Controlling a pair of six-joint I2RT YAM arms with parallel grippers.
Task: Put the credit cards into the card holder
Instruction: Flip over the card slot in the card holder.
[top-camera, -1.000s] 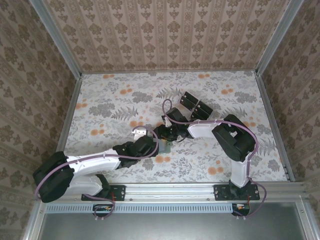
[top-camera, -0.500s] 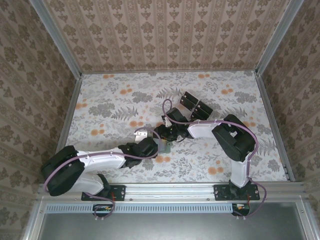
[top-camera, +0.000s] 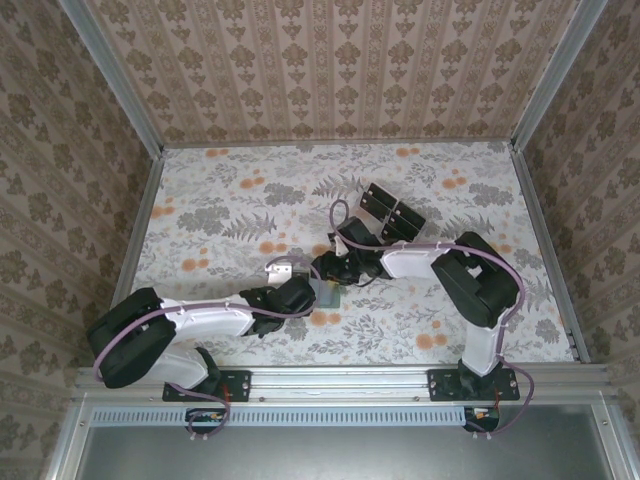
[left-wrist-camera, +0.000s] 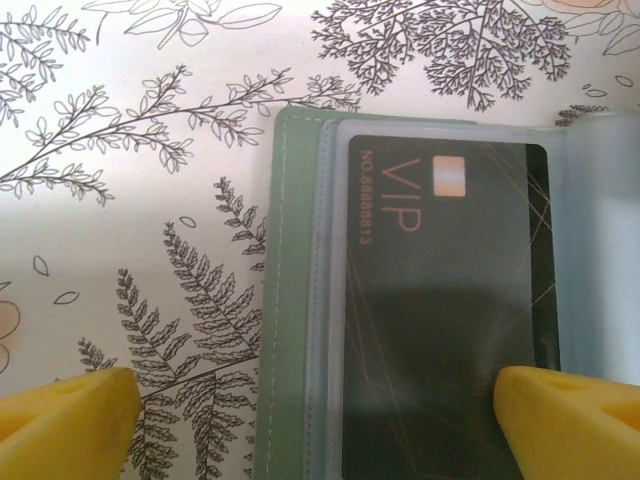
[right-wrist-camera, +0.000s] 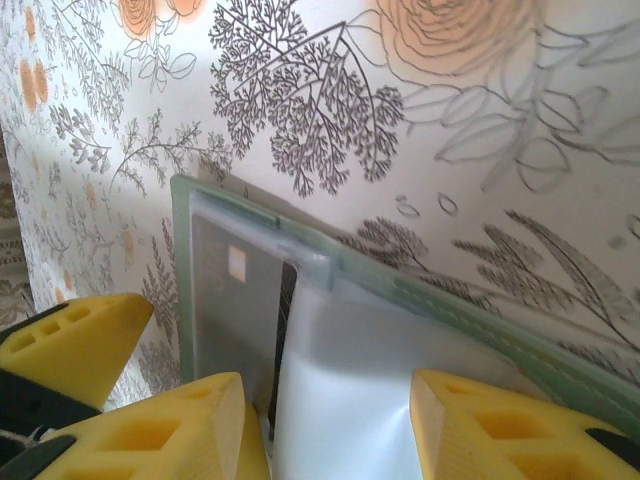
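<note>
The grey-green card holder (left-wrist-camera: 292, 300) lies open on the flowered table, and in the top view the card holder (top-camera: 331, 294) sits between the two grippers. A black credit card (left-wrist-camera: 445, 320) marked VIP sits under one of its clear sleeves. My left gripper (left-wrist-camera: 320, 425) hangs just above it, open wide, one yellow fingertip (left-wrist-camera: 570, 420) over the card and the other over bare table. My right gripper (right-wrist-camera: 330, 430) stands half open astride a raised clear sleeve (right-wrist-camera: 350, 390) of the card holder (right-wrist-camera: 182, 290). In the top view both the left gripper (top-camera: 303, 291) and the right gripper (top-camera: 333, 272) meet at mid-table.
More black credit cards (top-camera: 392, 209) stand in a group behind the right arm, towards the back of the table. The left gripper's yellow finger (right-wrist-camera: 70, 345) sits close beside my right fingers. Patterned walls with metal rails enclose the table (top-camera: 230, 200).
The left arm has swung its elbow rightwards and its gripper has dropped slightly towards the holder. The right arm has barely moved.
</note>
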